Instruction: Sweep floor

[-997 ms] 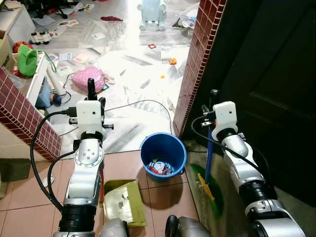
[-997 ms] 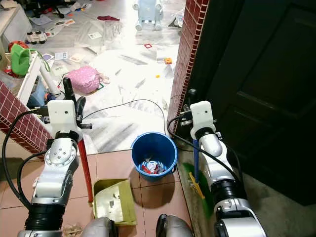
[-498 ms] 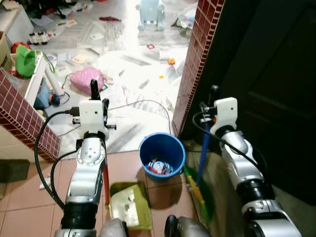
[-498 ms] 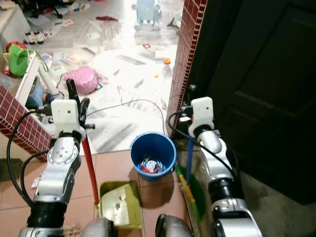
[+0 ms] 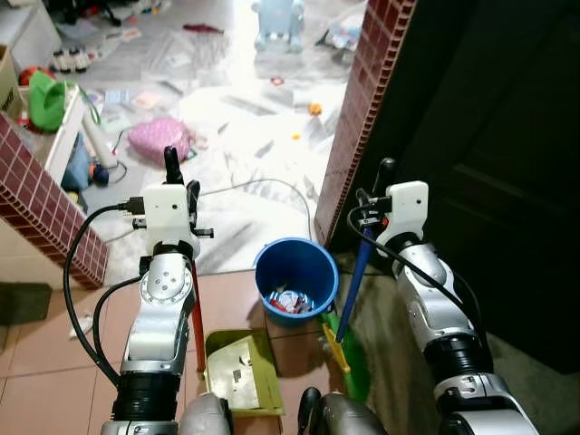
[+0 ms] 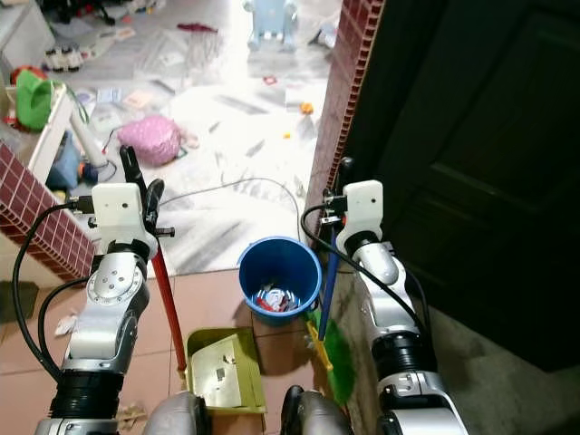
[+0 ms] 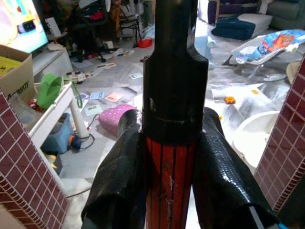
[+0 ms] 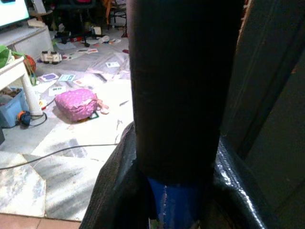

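My left gripper (image 5: 178, 174) is shut on the dustpan's red handle (image 7: 169, 186), black fingers (image 7: 119, 176) on either side of it. The handle runs down to a yellow-green dustpan (image 5: 241, 372) resting on the tiles with a few scraps in it. My right gripper (image 5: 384, 177) is shut on the broom's blue handle (image 8: 172, 200). This blue handle (image 5: 357, 272) slants down to the green broom head (image 5: 344, 353), just right of the dustpan. A blue bucket (image 5: 296, 263) holding swept litter stands between my arms.
A brick pillar (image 5: 362, 118) and a dark door (image 5: 489, 154) close off the right side. A low brick wall (image 5: 45, 208) stands at the left. A black cable (image 5: 263, 186), a pink bag (image 5: 157, 140) and scattered toys and cards lie on the marble floor ahead.
The broom handle has tilted and its green head has swung left, closer to the bucket and dustpan. The view has shifted slightly. Both grippers keep hold of their handles.
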Motion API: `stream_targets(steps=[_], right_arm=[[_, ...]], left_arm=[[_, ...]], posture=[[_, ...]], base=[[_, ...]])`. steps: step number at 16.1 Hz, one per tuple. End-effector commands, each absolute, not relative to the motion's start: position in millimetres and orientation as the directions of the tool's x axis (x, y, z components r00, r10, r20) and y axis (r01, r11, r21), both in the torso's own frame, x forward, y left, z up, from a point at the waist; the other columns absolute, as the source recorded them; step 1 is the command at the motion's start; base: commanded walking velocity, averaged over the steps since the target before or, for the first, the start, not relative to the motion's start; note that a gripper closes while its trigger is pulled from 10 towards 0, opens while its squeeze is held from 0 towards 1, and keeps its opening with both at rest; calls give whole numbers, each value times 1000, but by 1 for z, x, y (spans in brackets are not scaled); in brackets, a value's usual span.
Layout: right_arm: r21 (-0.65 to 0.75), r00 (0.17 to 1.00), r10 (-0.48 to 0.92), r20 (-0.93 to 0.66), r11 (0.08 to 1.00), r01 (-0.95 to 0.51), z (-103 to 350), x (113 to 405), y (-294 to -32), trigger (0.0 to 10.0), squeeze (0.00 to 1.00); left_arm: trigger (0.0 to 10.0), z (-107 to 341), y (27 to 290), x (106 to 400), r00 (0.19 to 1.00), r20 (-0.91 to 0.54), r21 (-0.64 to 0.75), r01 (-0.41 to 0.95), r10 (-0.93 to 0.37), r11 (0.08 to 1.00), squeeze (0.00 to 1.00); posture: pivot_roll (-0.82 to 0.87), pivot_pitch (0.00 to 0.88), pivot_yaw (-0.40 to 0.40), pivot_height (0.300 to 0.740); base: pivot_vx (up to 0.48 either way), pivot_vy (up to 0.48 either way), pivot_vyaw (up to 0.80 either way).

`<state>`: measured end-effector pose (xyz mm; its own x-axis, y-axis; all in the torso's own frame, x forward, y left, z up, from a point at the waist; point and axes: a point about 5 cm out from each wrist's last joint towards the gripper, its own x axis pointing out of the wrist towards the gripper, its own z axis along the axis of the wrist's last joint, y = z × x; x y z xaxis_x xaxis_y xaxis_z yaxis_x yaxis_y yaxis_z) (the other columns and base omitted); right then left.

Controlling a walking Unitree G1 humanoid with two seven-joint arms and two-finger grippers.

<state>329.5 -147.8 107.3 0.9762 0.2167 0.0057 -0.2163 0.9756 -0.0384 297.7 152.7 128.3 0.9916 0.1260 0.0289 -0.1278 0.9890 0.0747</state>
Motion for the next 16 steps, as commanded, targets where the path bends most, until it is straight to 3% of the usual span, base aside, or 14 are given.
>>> stream_targets(steps=[1,9,16], right_arm=[[-3,979,202,-1,979,-202,106,328,-149,10000,0],[-30,981,194,-20,980,-195,104,326,-155,10000,0],[-36,980,195,-30,980,-197,102,325,-154,10000,0]], left_arm=[[10000,138,150,301,991,62,60,-122,118,991,0],[10000,138,153,302,989,58,43,-137,135,990,0],[10000,139,154,301,988,56,21,-148,146,989,0]], posture=[[-47,111,-34,740],[-54,110,-41,740],[-54,119,-45,740]], base=[[-259,0,0],[-306,0,0],[0,0,0]])
